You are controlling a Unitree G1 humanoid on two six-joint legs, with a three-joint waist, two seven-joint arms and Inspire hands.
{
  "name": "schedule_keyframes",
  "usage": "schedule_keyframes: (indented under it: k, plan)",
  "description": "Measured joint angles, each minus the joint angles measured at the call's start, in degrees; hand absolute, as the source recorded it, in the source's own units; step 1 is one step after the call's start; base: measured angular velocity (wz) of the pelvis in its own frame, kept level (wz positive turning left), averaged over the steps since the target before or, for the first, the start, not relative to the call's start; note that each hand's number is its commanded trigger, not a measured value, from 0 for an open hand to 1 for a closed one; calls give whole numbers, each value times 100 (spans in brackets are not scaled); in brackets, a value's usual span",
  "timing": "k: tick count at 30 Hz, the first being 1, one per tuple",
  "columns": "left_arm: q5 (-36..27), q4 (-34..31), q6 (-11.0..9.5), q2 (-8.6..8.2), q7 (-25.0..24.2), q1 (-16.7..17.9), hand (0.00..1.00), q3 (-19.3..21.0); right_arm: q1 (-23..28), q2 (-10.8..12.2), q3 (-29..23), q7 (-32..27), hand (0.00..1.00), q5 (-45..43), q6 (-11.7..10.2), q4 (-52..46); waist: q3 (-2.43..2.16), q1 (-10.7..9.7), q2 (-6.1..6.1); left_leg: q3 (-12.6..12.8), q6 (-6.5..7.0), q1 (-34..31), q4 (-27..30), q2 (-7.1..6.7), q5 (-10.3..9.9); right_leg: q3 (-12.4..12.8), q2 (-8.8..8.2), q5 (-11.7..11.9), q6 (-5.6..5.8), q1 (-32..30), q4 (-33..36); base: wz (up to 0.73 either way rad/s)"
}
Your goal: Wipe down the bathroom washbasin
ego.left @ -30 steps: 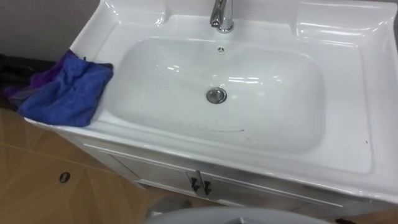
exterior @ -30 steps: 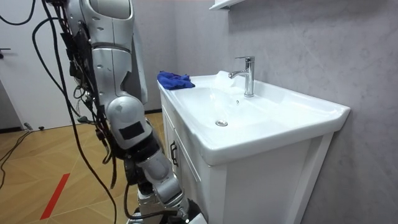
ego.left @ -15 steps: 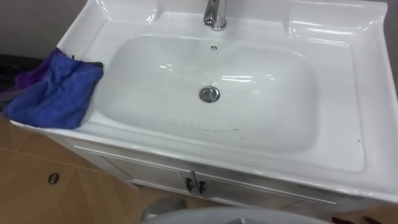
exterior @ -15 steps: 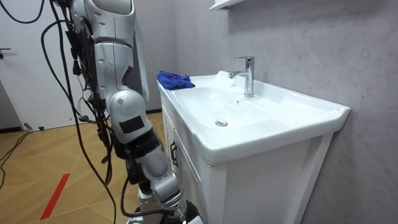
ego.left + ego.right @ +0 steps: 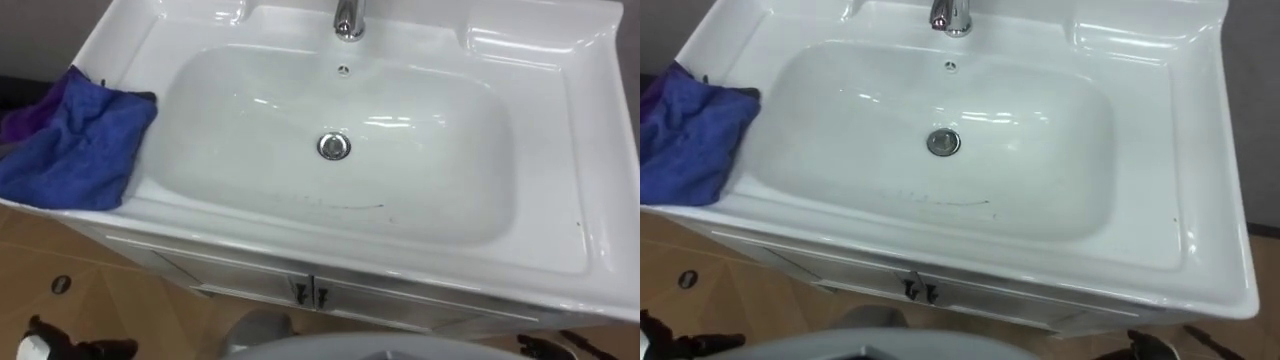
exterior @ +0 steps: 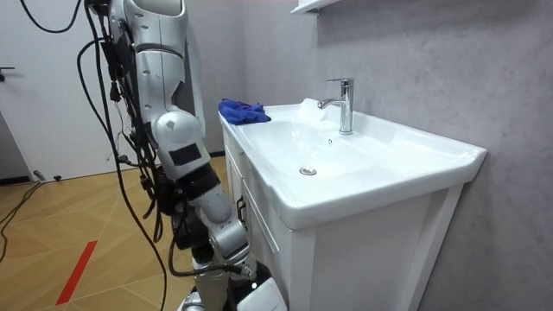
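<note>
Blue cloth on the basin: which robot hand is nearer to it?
Left. The left hand sits low, beneath the blue cloth on the basin's left rim; the right hand is low at the far right, past the basin's other side.

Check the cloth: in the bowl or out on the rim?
Out. The blue cloth lies bunched on the left rim of the basin, clear of the bowl. Only the drain, a thin dark streak and faint marks are in the bowl.
</note>
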Motion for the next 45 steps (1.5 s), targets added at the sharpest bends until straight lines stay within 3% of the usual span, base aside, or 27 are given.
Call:
schedule_keyframes:
  k: [4, 10, 13, 17, 21, 26, 29, 35, 45]
  plan:
    - [-2, 11, 2, -11, -214, -21, 0, -46, -10, 28, -5, 14, 0, -7, 4, 7, -1, -3, -30, 62, 91, -4, 50, 1, -51, 99, -2, 70, 107, 4, -52, -10]
    - [1, -6, 135, -85, -349, -72, 0, -111, 16, 297, 2, 15, 0, 73, 66, 9, -13, -39, -25, 127, 255, 90, 3, -17, -62, 263, -46, 253, 265, -7, -63, -8]
    - [4, -5, 209, -115, -429, -90, 0, -267, 17, 349, 0, 12, 0, 34, 50, 117, -21, -65, -2, 175, 330, 205, -140, -30, -15, 377, -58, 407, 263, -6, -61, -8]
    - [0, 6, 254, -162, -690, -149, 0, -276, 59, 355, -5, 8, 0, -86, 52, 274, -16, -209, 1, 221, 426, 304, -245, -118, 28, 733, -102, 440, 284, -1, -52, -4]
    - [0, 18, 268, -161, -903, -195, 0, -330, 163, 398, -3, 14, 0, -273, 77, 306, -15, -268, 16, 321, 460, 346, -310, -120, 29, 923, -109, 472, 294, -56, -37, -15]
    - [2, 21, 299, -158, -1315, -225, 0, -526, 231, 398, -7, 13, 0, -474, 186, 305, -11, -444, 71, 350, 468, 365, -327, -116, 24, 945, -147, 470, 300, -138, 89, -5]
    - [7, 78, 302, -162, -1582, -234, 0, -679, 234, 392, -15, 14, 0, -677, 189, 266, 22, -492, 150, 464, 473, 387, -365, -102, 22, 1038, -168, 458, 319, -215, 145, -21]
    - [155, 289, 405, -168, -1860, -236, 0, -703, 269, 401, -20, 20, 0, -929, 233, 266, 34, -584, 270, 611, 481, 528, -519, -118, 29, 1236, -178, 458, 319, -205, 106, -14]
    - [483, 293, 538, -164, -2232, -241, 0, -715, 109, 407, -17, 20, 0, -839, 235, 306, 22, -648, 247, 632, 485, 545, -520, -131, 33, 1230, -182, 457, 321, -146, 44, -1]
